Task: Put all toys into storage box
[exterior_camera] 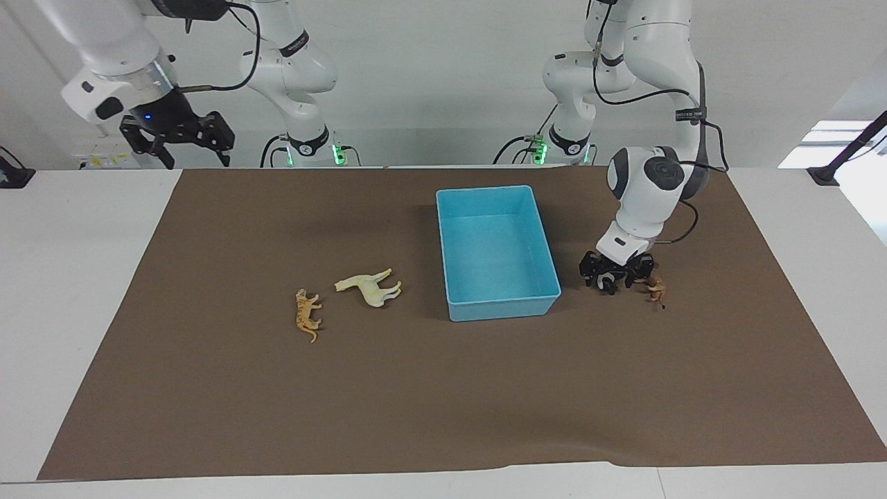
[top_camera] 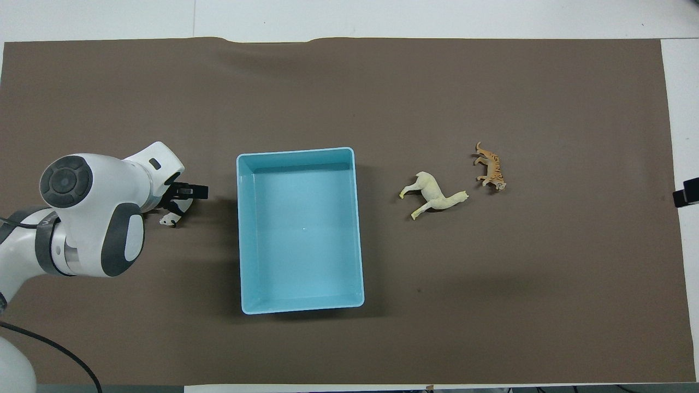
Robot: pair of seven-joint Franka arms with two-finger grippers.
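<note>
The light blue storage box [exterior_camera: 502, 303] stands open in the middle of the brown mat, with nothing in it; it also shows in the overhead view [top_camera: 240, 229]. My left gripper [exterior_camera: 617, 277] is down at the mat beside the box, open, its fingers on either side of the black-and-white panda [exterior_camera: 608, 283]. The brown lion [exterior_camera: 655, 289] lies just beside it, toward the left arm's end. In the overhead view the left gripper [top_camera: 183, 199] partly covers the panda [top_camera: 173, 214] and the lion is hidden under the arm. The cream horse [exterior_camera: 371, 286] and the orange tiger [exterior_camera: 307, 315] lie beside the box toward the right arm's end. My right gripper [exterior_camera: 177, 135] is open, high over the middle of the mat's side edge.
The brown mat [exterior_camera: 443, 402] covers most of the white table. In the overhead view the horse [top_camera: 434, 195] and the tiger [top_camera: 490, 169] lie close together, and the right gripper's tip [top_camera: 687, 192] shows at the mat's edge.
</note>
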